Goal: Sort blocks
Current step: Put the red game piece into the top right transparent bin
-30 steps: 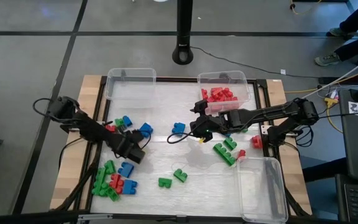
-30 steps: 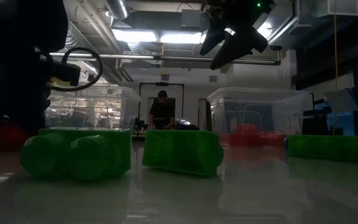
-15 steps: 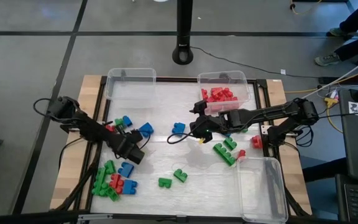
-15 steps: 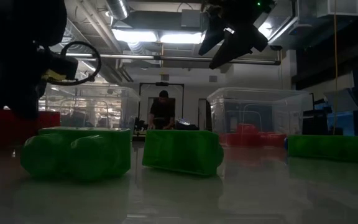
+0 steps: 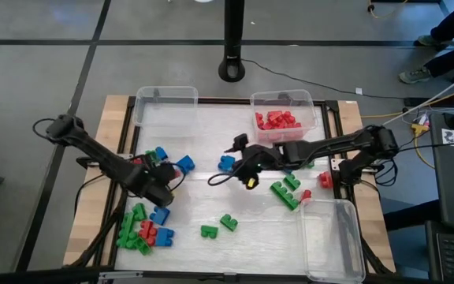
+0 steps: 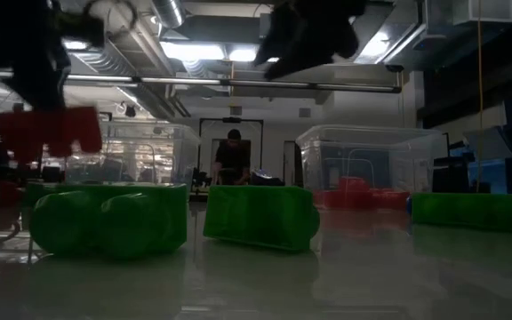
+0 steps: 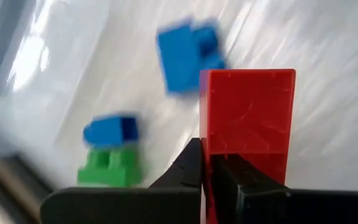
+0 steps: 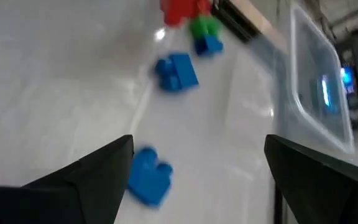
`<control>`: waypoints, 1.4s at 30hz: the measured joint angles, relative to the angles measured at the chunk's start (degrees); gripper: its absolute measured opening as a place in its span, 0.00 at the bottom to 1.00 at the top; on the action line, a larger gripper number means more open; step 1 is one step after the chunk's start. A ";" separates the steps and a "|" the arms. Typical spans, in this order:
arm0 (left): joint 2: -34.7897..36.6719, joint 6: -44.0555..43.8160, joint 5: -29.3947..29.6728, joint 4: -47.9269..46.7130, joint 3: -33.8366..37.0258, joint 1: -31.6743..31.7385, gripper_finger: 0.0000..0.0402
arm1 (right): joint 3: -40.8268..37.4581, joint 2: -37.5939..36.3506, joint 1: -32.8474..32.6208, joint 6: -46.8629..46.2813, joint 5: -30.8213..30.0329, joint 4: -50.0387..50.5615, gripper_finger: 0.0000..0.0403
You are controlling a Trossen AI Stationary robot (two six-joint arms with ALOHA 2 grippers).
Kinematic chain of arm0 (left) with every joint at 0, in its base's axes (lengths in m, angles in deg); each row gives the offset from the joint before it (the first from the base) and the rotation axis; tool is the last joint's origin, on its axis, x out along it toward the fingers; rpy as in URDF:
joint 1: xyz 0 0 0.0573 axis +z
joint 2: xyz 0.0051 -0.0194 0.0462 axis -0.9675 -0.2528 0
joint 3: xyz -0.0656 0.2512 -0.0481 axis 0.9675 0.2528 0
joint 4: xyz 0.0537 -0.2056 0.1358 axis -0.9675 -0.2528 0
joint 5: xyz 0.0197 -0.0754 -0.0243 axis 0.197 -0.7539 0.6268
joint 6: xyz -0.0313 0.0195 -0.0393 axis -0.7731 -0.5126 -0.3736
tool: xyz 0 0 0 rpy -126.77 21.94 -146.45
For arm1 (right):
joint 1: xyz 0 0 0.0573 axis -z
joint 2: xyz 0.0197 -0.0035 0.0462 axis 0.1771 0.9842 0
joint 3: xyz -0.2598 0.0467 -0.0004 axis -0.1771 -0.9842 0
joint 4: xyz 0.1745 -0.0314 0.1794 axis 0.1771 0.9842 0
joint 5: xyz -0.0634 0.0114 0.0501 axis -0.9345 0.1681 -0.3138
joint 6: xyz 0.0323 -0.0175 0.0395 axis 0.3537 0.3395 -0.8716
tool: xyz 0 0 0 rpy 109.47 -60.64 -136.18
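Note:
Red, green and blue blocks lie scattered on the white table (image 5: 211,197). My left gripper (image 5: 157,192) hangs over the left cluster, shut on a red block (image 7: 247,112) that shows lifted in the low view (image 6: 47,133). My right gripper (image 5: 233,156) stands open above the table's middle, over a blue block (image 5: 226,163), touching nothing. In the right wrist view this blue block (image 8: 149,175) lies between the spread fingers, with another blue block (image 8: 176,71) farther off. My left gripper pinches the red block by one side wall (image 7: 205,163) between its two fingers (image 7: 190,169), at the end nearest the wrist. The fingers slant down from the table's left. The block hangs below them, clear of the table (image 6: 47,133).
A clear bin (image 5: 165,106) stands at the far left, a bin holding red blocks (image 5: 284,118) at the far right, and a clear bin (image 5: 333,237) at the near right. Green blocks (image 5: 286,189) lie right of centre, two more (image 5: 219,226) near the front. A person stands in the room behind.
My left gripper has shut on the red block and risen, lifting it clear of the table. My right gripper, staying open, has swung toward the table's left and tipped.

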 joint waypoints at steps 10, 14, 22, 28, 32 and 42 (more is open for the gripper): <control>6.09 21.50 9.95 21.68 0.00 -2.56 0.01 | -0.02 11.42 1.98 -3.36 13.34 -25.34 0.90; 5.57 27.84 10.08 26.69 0.01 -1.88 0.01 | -0.03 14.51 2.05 -7.24 16.78 -32.02 0.90; 5.59 30.25 10.19 27.73 0.02 0.14 0.01 | -0.04 16.12 1.81 -10.58 19.75 -36.47 0.90; 5.59 33.18 10.26 31.35 0.04 0.20 0.02 | -0.03 16.81 1.88 -10.60 19.88 -43.56 0.90; 5.59 33.69 10.35 32.09 0.04 0.20 0.01 | -0.07 17.96 1.88 -10.58 20.45 -46.50 0.88; 5.59 33.63 10.41 32.96 0.04 1.05 0.02 | -0.04 19.52 1.88 -8.03 21.93 -50.47 0.47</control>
